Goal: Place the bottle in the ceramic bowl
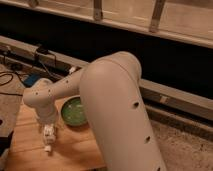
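Beside the ceramic bowl [74, 111], the hand [48, 139] hovers over the table [75, 149].

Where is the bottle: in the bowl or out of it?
Out. The bottle is at the gripper, over the wooden table beside the green bowl, not inside it.

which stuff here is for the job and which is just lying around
For the job:
bottle, at the gripper
bowl, on the table
gripper, low over the table, left of the bowl in the picture

Lying about:
cables, beyond the table's far left corner
blue object, among the cables
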{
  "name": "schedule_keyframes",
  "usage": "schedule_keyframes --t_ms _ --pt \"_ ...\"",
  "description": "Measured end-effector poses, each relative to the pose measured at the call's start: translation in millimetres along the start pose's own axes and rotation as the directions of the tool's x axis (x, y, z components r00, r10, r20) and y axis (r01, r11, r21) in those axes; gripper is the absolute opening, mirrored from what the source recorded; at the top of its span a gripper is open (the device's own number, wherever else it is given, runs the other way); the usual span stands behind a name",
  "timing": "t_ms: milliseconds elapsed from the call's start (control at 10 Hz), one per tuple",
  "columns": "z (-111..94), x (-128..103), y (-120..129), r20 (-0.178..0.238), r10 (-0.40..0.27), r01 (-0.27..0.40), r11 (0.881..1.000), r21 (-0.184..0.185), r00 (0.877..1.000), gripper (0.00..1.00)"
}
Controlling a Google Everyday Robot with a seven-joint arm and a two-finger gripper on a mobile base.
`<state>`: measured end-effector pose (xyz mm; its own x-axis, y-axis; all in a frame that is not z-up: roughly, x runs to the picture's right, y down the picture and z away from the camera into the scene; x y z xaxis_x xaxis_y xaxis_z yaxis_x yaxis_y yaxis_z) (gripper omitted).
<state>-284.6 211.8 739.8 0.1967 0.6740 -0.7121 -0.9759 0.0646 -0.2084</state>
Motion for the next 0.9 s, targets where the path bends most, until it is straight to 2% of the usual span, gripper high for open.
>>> schedule_keyframes --t_ms 400,900 --pt "18 -2 16 -0.016 -0.04 0.04 0.999 -0.007 0.999 0.65" --pt "61 -6 26 -0.026 -0.068 0.066 0.996 -0.052 0.997 0.64"
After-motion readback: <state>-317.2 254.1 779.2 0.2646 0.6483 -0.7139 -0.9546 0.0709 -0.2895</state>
